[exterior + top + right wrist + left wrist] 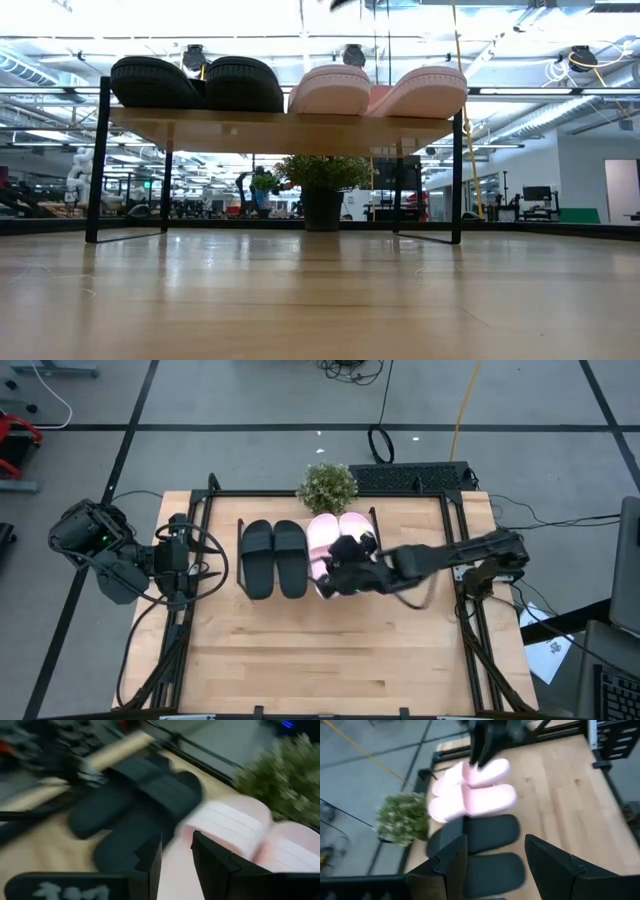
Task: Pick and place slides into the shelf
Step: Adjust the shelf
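Note:
All the slides lie on the shelf's light wood top board (280,130). The black pair (272,558) is on its left half and the pink pair (335,532) on its right. In the low view the right pink slide (425,92) lies beside the left pink slide (330,88). My right gripper (337,575) hovers above the pink pair's near ends, its fingers a little apart (176,850). My left gripper (200,565) waits open at the table's left side, pointing at the black slides (485,845).
A potted plant (327,487) stands just beyond the shelf's far side. A black metal frame (462,550) runs along the table's edges. Bare tabletop (330,650) lies between the shelf and the near edge. Cables and a keyboard-like board (410,477) lie past the far edge.

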Controlling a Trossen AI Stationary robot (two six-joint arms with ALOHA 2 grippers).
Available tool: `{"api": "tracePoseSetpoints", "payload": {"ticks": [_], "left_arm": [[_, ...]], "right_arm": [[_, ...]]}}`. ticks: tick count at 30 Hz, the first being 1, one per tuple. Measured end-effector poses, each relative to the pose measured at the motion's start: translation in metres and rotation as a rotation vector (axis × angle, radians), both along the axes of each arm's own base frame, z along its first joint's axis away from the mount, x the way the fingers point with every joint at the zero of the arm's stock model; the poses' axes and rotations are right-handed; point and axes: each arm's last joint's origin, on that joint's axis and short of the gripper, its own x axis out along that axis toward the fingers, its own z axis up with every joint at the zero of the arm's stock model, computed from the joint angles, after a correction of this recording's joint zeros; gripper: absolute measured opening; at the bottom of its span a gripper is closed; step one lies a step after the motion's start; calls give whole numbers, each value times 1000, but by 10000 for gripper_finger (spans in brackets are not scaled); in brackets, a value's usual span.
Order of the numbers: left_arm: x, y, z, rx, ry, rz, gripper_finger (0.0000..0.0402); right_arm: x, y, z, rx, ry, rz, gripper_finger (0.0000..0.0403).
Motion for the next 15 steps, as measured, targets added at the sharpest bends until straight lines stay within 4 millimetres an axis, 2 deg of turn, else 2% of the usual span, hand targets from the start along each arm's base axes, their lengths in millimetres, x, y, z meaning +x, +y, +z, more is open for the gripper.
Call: {"api": "tracePoseSetpoints", "payload": {"ticks": [3, 6, 11, 15], "left_arm": [[-1, -2, -1, -85, 45, -36, 198], [-2, -6, -3, -214, 122, -91, 198], [-5, -12, -6, -396, 220, -110, 198], [-10, -26, -15, -465, 295, -119, 198]], "right_arm": [[-18, 21, 19, -22, -61, 66, 100], [-39, 42, 30, -74, -72, 103, 100], [-74, 73, 35, -129, -21, 191, 100], [-99, 87, 34, -135, -12, 165, 100]]}}
